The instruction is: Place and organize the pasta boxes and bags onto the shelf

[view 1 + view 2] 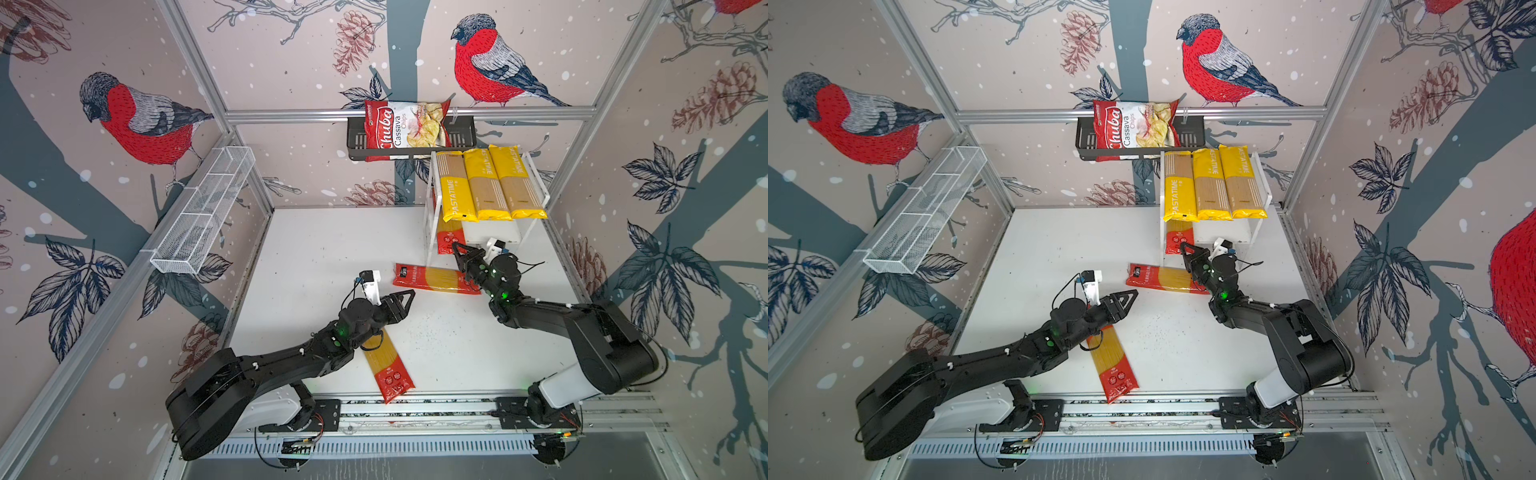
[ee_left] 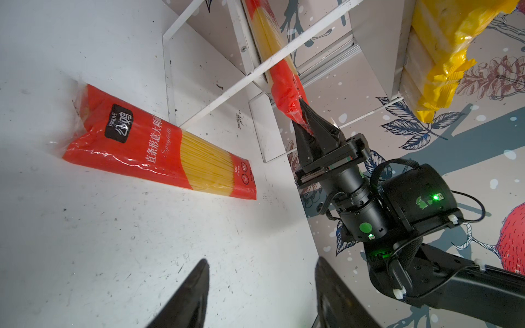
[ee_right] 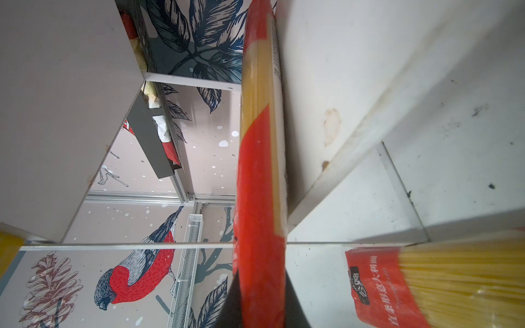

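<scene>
So the right end effector (image 1: 458, 250) is clamped narrow on the near end of a red spaghetti pack (image 1: 451, 235), and you can see the pinch really well from the left wrist view, both fingers squeezing the red plastic tip (image 2: 303, 116). That pack is turned broad face up and runs into the lower tier of the shelf (image 1: 492, 233), along its left side under the top board, with the gripped end sticking out the front. The right wrist view shows it edge-on against the lower board (image 3: 260, 184), but I can't tell if its full weight sits there. Up on the top tier, the three yellow PASTATIME packs (image 1: 486, 187) lie flat side by side, touching, front ends hanging a bit over the edge. A second red pack (image 1: 434, 279) lies flat on the desk (image 1: 324, 257) just in front of the shelf, crosswise, partly under the right arm. A third red pack (image 1: 388, 365) lies near the front edge of the desk, its far end hidden under the left arm. The left end effector (image 1: 405, 301) hovers over the middle of the desk with its fingers moderately apart and nothing between them. Chuba chips bag (image 1: 405, 126) sits in the black basket (image 1: 461, 135) on the back wall.
</scene>
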### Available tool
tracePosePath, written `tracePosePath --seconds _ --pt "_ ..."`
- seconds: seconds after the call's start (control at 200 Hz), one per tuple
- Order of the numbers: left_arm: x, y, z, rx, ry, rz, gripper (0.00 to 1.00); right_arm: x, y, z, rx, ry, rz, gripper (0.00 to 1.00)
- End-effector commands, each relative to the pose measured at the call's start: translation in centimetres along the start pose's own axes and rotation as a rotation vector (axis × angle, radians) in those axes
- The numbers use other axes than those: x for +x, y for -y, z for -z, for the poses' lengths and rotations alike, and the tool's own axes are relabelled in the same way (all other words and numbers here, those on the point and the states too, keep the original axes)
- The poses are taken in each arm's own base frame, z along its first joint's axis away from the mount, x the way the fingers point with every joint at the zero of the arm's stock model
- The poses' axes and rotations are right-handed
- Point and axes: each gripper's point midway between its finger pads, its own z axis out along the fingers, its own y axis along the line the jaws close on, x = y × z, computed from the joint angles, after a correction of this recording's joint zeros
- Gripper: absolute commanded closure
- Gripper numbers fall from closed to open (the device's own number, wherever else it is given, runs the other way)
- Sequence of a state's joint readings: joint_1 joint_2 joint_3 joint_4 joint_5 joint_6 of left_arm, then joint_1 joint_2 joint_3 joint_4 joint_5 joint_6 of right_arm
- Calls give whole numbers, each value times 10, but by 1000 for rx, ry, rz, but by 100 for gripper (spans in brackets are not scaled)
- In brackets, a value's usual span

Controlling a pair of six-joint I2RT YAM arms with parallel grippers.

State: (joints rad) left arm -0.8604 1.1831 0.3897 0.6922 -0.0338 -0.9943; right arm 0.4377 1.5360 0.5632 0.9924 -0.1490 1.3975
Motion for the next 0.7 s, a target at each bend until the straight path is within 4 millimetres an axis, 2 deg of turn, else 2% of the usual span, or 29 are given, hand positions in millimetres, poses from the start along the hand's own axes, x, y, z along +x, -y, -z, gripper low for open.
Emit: tracePosePath --seconds 0.0,0.08,0.22,0.335,0.52,0.695 --pt "-3 2 1 1 15 -19 41 3 -16 1 -53 -17 1 81" --pt "-3 2 1 1 17 -19 41 6 -17 0 -51 -34 14 77" --pt "-4 2 1 1 18 -20 41 8 -21 4 -55 -53 33 59" --pt "-4 2 2 0 18 -23 41 11 -21 11 -46 -60 51 50" --pt "-4 5 -3 -28 5 -88 41 12 -12 31 2 -68 93 43" --pt "4 10 -10 -69 -9 -209 41 12 15 62 150 -73 194 42"
